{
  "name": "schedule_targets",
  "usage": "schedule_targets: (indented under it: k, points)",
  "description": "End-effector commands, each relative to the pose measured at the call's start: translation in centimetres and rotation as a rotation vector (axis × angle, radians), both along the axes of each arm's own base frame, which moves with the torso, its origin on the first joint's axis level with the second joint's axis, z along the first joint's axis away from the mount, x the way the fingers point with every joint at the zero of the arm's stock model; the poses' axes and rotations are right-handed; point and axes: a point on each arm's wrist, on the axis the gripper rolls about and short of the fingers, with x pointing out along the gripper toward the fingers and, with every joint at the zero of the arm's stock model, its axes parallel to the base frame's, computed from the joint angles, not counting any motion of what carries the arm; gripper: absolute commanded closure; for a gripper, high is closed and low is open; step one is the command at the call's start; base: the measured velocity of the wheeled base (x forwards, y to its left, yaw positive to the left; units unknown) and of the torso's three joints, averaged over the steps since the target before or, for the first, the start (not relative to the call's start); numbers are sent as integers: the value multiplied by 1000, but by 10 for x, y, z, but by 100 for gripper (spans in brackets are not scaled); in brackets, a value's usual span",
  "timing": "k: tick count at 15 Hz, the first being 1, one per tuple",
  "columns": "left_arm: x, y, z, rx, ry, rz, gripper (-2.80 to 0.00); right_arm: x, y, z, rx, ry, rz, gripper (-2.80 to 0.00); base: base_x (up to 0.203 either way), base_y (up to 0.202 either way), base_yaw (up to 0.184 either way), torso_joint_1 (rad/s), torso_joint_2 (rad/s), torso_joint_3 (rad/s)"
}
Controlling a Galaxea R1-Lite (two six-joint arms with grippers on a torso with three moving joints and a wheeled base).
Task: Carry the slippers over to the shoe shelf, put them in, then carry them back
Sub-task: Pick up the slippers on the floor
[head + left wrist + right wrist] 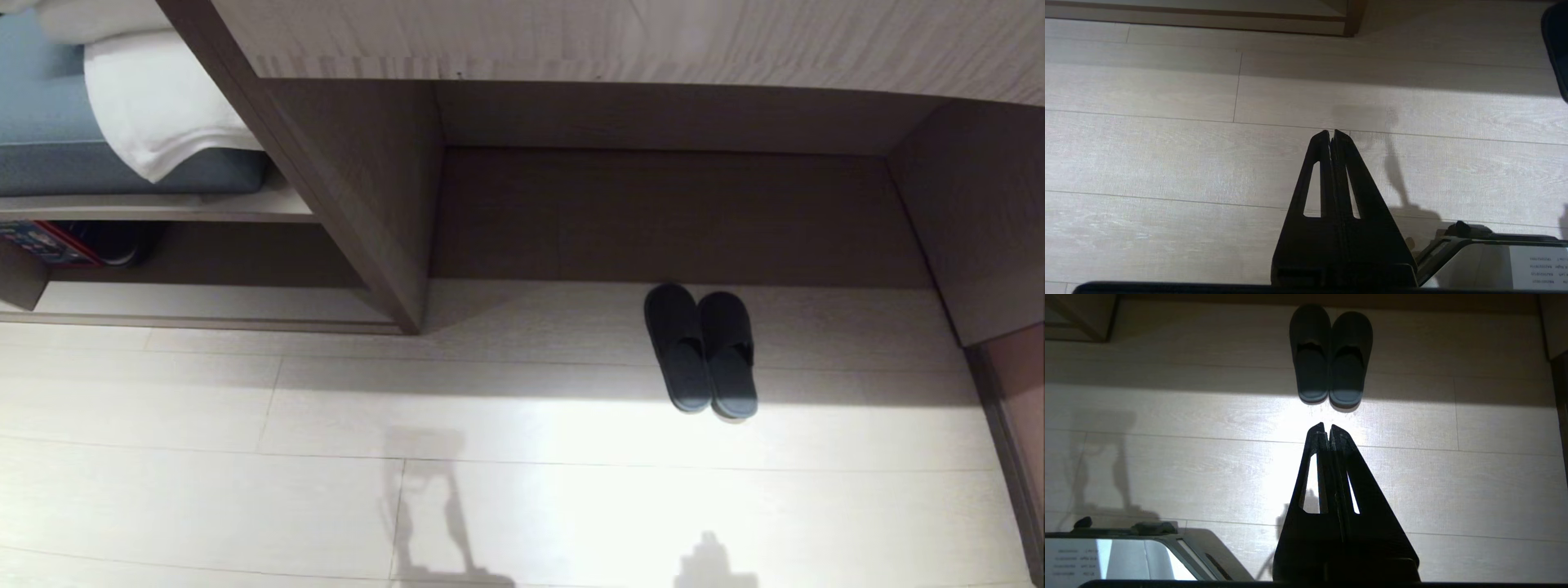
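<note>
The slippers (700, 351), a dark grey pair, lie side by side on the pale floor at the mouth of a wide desk recess, toes pointing inward. The right wrist view shows the slippers (1331, 355) a short way ahead of my right gripper (1327, 426), which is shut and empty above the floor. My left gripper (1332, 132) is also shut and empty, over bare floor, with one slipper's edge (1555, 49) off to its side. The shoe shelf (204, 302) is the low cubby to the left, beyond a slanted panel (351, 188). Neither arm appears in the head view.
A bench with a blue cushion (49, 139) and a white towel (155, 106) tops the cubby. Dark and red items (90, 243) sit deep inside it. The recess side wall (980, 220) stands right of the slippers. My base (1126, 555) shows low in the wrist views.
</note>
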Motion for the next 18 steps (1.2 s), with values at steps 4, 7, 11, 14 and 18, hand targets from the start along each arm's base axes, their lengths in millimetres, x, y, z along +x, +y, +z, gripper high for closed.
schedule_targets:
  k: [4,7,11,14,18]
  points:
    - [0,0,0,-1,-1,1,0,0,0,0,0,1,0,0,0,0,0,4,1,-199]
    - [0,0,0,-1,1,1,0,0,0,0,0,0,0,0,0,0,0,1,1,-200]
    - [0,0,0,-1,1,-1,0,0,0,0,0,1,0,0,0,0,0,6,4,-197]
    - [0,0,0,-1,1,1,0,0,0,0,0,0,0,0,0,0,0,3,1,-197]
    - [0,0,0,-1,-1,1,0,0,0,0,0,0,0,0,0,0,0,4,2,-194]
